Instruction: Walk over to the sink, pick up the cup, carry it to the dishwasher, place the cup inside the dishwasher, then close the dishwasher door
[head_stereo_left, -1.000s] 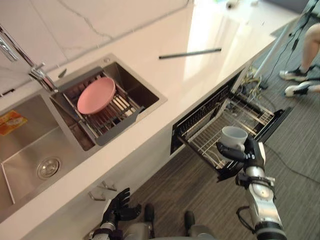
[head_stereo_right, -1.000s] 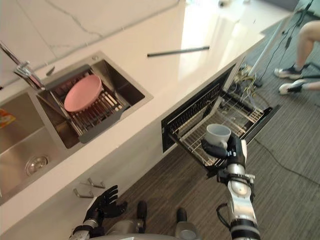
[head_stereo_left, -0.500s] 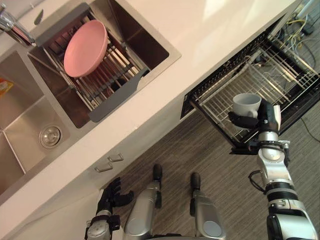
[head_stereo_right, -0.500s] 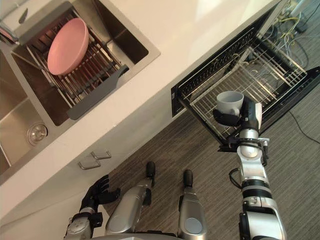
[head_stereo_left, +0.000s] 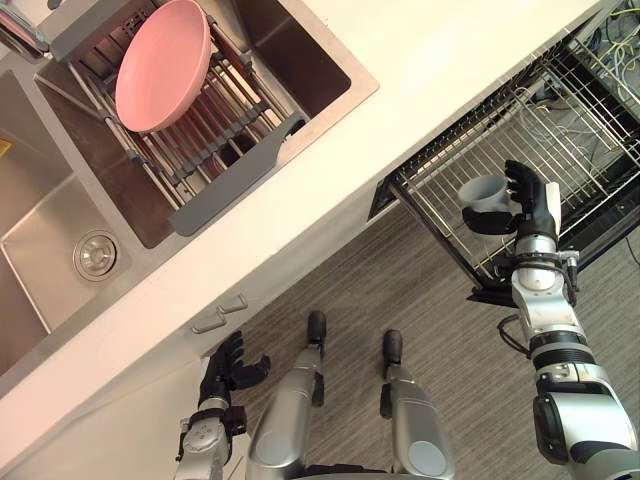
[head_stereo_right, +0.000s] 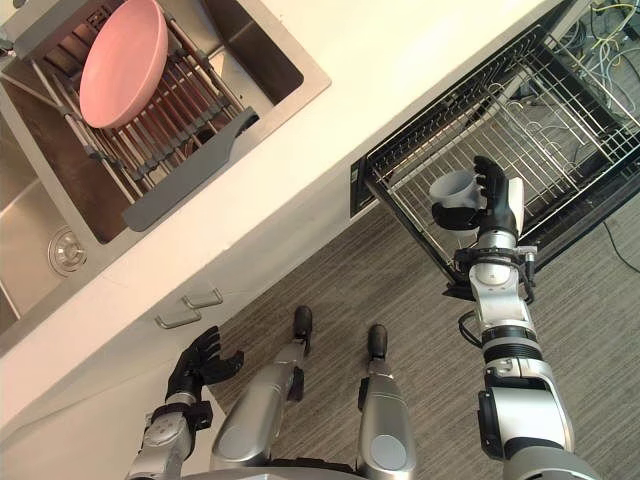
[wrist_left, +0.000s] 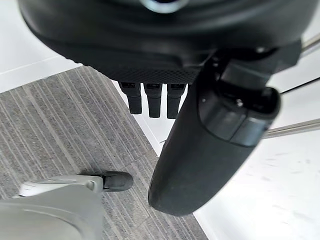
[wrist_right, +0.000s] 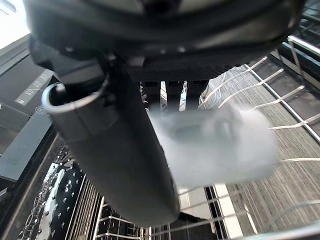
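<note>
Counter (head_stereo_left: 420, 70): white, running diagonally from lower left to upper right. Sink (head_stereo_left: 45, 235): steel, upper left, with a grey drain rack (head_stereo_left: 215, 195) bearing a pink plate (head_stereo_left: 162, 65). Dishwasher basket (head_stereo_left: 545, 125): wire, pulled out at the right edge above the grey floor (head_stereo_left: 400, 300). Cup (head_stereo_left: 483, 190): pale grey, plain-walled, mouth visible, over the basket's near corner. Right hand (head_stereo_left: 527, 195): opening, fingers upright beside the cup. Left hand (head_stereo_left: 228, 362): lower left, fingers loosely spread, holding nothing.
</note>
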